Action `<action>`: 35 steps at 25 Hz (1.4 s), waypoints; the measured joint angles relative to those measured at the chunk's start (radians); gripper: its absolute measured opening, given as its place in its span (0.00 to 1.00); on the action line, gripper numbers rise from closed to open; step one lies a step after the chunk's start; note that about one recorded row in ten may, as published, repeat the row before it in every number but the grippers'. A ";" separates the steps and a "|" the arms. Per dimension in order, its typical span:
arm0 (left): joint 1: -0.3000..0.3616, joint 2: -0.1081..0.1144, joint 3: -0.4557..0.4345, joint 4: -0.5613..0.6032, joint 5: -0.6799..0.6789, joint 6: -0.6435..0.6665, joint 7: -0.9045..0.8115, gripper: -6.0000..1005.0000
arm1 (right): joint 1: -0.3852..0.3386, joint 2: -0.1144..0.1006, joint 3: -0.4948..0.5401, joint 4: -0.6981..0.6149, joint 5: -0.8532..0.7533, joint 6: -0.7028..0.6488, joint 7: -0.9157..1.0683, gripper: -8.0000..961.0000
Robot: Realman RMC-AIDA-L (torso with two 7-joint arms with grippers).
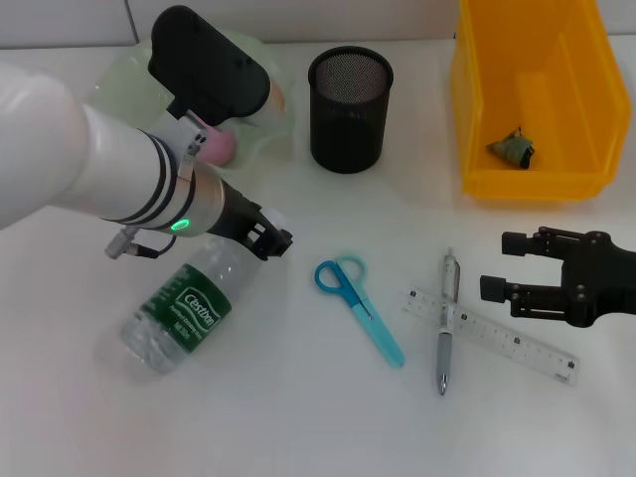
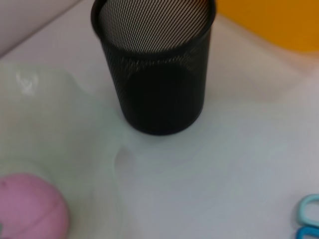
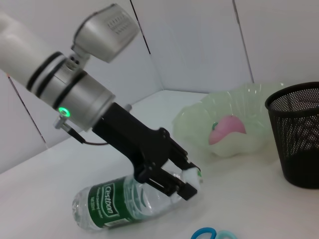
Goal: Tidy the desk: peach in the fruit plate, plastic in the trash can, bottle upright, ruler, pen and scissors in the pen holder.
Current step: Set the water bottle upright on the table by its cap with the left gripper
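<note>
The left gripper (image 1: 270, 238) reaches down to the neck end of the water bottle (image 1: 184, 310), and its black fingers (image 3: 185, 186) are pinched on the white cap (image 3: 192, 175). The bottle lies on its side on the white desk (image 1: 298, 417), its green label facing up, body running from the claw toward the near left. In the right wrist view the capped end looks raised a little off the surface while the base rests on the desk.

Just beyond the left arm, on the far left, sits the pale green fruit plate (image 1: 268, 129) with the pink peach (image 1: 221, 146) in it. Right of the plate stands the black mesh pen holder (image 1: 350, 109), upright. Further right, at the far edge, is the yellow trash can (image 1: 477, 119), with a crumpled piece of plastic (image 1: 511, 148) on its floor.

Right of the bottle, in the middle of the desk, lie the blue scissors (image 1: 360, 306), handles toward the far side. Further right the pen (image 1: 446, 323) lies across the clear ruler (image 1: 492, 337), touching it.

The right gripper (image 1: 502, 266) hovers at the right edge, near the ruler's right end, fingers spread apart and holding nothing.
</note>
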 joint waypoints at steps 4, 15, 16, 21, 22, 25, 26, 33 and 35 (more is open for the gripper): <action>0.098 0.005 -0.035 0.188 -0.010 0.057 0.089 0.46 | 0.000 0.000 0.000 0.000 -0.001 0.000 0.003 0.81; 0.271 0.009 -0.246 0.416 -0.203 0.153 0.327 0.45 | 0.004 0.000 -0.001 -0.007 -0.001 -0.003 0.018 0.81; 0.281 0.008 -0.264 0.419 -0.228 0.155 0.346 0.45 | 0.004 0.000 -0.001 -0.007 -0.001 -0.003 0.018 0.81; 0.329 0.008 -0.352 0.427 -0.338 0.168 0.435 0.45 | 0.011 -0.001 0.000 -0.008 -0.009 -0.004 0.028 0.81; 0.342 0.008 -0.375 0.428 -0.364 0.169 0.467 0.45 | 0.015 -0.001 0.000 -0.009 -0.016 -0.005 0.033 0.81; 0.349 0.008 -0.387 0.427 -0.374 0.169 0.479 0.45 | 0.018 -0.001 0.001 -0.011 -0.022 -0.006 0.038 0.81; 0.354 0.008 -0.396 0.426 -0.378 0.169 0.484 0.45 | 0.019 -0.001 0.001 -0.012 -0.024 -0.006 0.040 0.81; 0.386 0.010 -0.439 0.436 -0.420 0.171 0.521 0.45 | 0.020 -0.002 0.001 -0.013 -0.025 -0.011 0.043 0.81; 0.386 0.010 -0.439 0.436 -0.420 0.171 0.521 0.45 | 0.020 -0.002 0.001 -0.013 -0.025 -0.011 0.044 0.81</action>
